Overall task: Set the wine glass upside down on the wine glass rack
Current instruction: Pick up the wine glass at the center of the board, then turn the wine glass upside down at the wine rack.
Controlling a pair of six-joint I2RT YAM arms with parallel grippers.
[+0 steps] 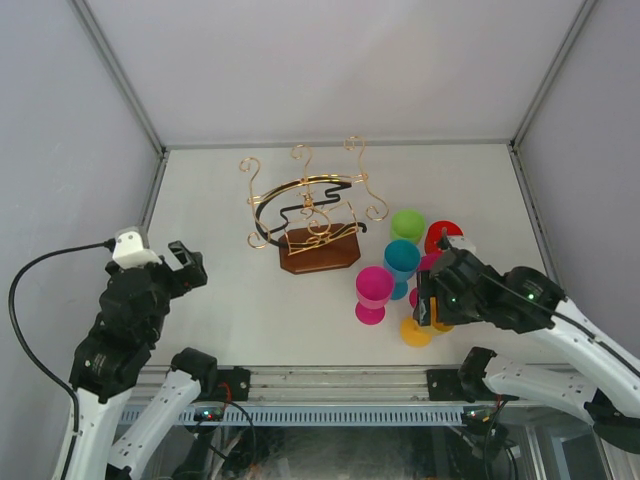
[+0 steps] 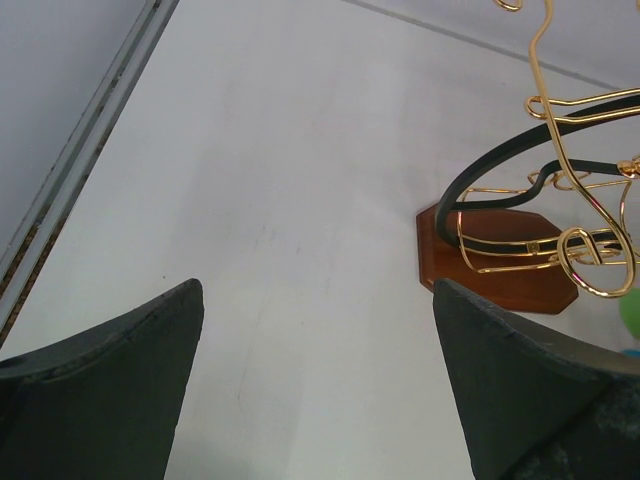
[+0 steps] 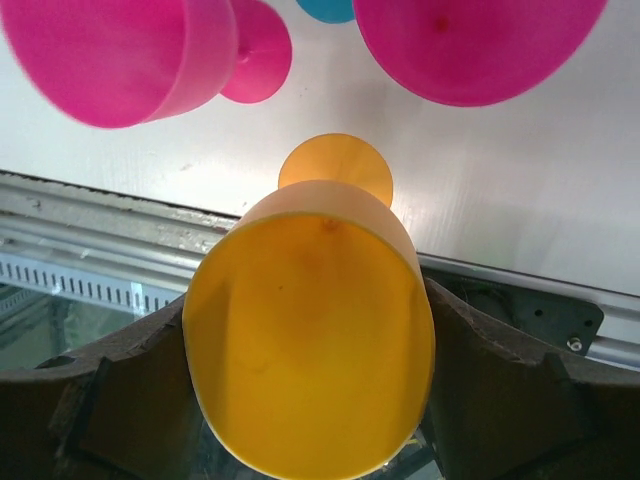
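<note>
– Two fingers of the right end effector (image 3: 308,300) press the bowl of the orange glass (image 3: 320,370), one on each side, close to the front edge of the bench (image 1: 230,320). What worries you first?

– That grip. The bowl is smooth and rounded and is held only by its sides. I reckon it may slip or swivel between the fingers once it is lifted and turned over.

– And just past it?

– A pink glass (image 3: 110,60) and a magenta glass (image 3: 475,45) crowd it. A teal glass (image 1: 402,258), a green glass (image 1: 407,225) and a red glass (image 1: 442,235) stand beyond those. A careless swing out of that cluster could knock one over.

– Could the other arm help?

– Not as it stands. The left end effector (image 1: 185,268) hangs wide open with nothing in it, over the left side of the bench and apart from everything.

– Then the rack (image 1: 310,215).

– It stands farther back, near the middle, well apart from the orange glass and with no glass on it. Its arms are thin gold wire scrolls above a small wooden base (image 1: 320,252). If the upturned foot comes in crooked, I expect it to catch a scroll. That could shove the stand along the bench or lever the glass out of the fingers.
</note>
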